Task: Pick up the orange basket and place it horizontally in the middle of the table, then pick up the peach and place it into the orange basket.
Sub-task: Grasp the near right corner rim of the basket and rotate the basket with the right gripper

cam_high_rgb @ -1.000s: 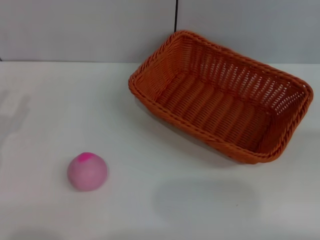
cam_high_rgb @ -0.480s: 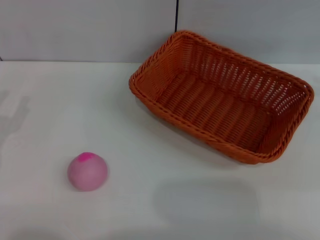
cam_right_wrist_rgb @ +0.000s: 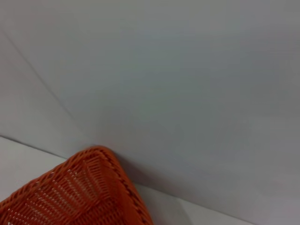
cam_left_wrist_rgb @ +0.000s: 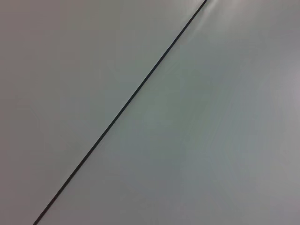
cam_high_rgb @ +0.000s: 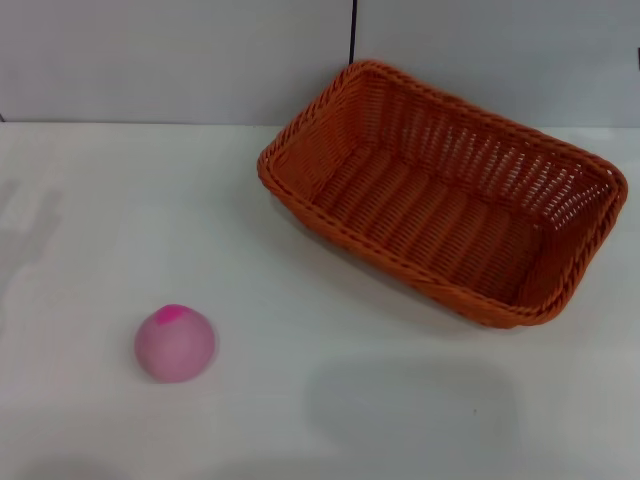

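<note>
The orange basket (cam_high_rgb: 440, 195) sits empty at the back right of the white table (cam_high_rgb: 300, 400), turned at an angle, with one corner close to the back wall. One corner of the orange basket (cam_right_wrist_rgb: 79, 192) also shows in the right wrist view, against the grey wall. The peach (cam_high_rgb: 175, 343), pale pink with a magenta patch on top, rests on the table at the front left, well apart from the basket. Neither gripper appears in any view.
A grey wall (cam_high_rgb: 180, 60) with a dark vertical seam (cam_high_rgb: 353, 30) runs along the table's back edge. The left wrist view holds only grey panel (cam_left_wrist_rgb: 211, 140) crossed by a thin dark line. Faint shadows lie on the table's left side and front.
</note>
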You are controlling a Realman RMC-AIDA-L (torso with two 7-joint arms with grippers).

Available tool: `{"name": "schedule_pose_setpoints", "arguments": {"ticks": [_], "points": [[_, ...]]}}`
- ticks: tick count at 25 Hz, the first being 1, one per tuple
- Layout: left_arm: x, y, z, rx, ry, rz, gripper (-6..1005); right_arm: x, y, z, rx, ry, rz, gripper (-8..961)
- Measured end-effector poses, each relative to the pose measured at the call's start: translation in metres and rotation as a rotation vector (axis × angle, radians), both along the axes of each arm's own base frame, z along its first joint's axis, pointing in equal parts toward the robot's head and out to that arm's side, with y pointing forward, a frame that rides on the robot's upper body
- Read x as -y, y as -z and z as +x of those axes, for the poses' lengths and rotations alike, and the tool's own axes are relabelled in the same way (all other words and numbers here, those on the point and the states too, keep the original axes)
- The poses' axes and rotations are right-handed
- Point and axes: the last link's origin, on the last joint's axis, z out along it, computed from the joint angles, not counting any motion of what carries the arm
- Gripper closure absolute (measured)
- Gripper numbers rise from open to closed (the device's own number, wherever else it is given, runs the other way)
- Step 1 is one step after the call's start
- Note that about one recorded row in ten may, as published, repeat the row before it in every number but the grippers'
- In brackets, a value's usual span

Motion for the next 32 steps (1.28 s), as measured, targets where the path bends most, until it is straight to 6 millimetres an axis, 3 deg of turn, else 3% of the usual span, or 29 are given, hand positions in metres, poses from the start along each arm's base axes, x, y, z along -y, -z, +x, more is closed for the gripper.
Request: {"name": "schedule_pose_setpoints", "arguments": {"ticks": [3, 8, 16, 32], "points": [[0.000, 0.000, 0.000, -0.001, 0.001, 0.000, 234, -0.003, 0.004, -0.004, 0.008, -0.007, -0.010, 336], [-0.001, 0.001, -0.001, 0.000, -0.013, -0.004, 233, -0.004, 0.012, -0.005, 0.019, -0.005, -0.029, 180], [-0.003, 0.002, -0.001, -0.001, -0.017, -0.006, 234, 0.000, 0.039, -0.003, 0.085, 0.010, -0.150, 181], [-0.002, 0.004, 0.000, 0.000, -0.012, -0.015, 234, 0.000, 0.081, 0.000, 0.161, 0.007, -0.220, 183]]}}
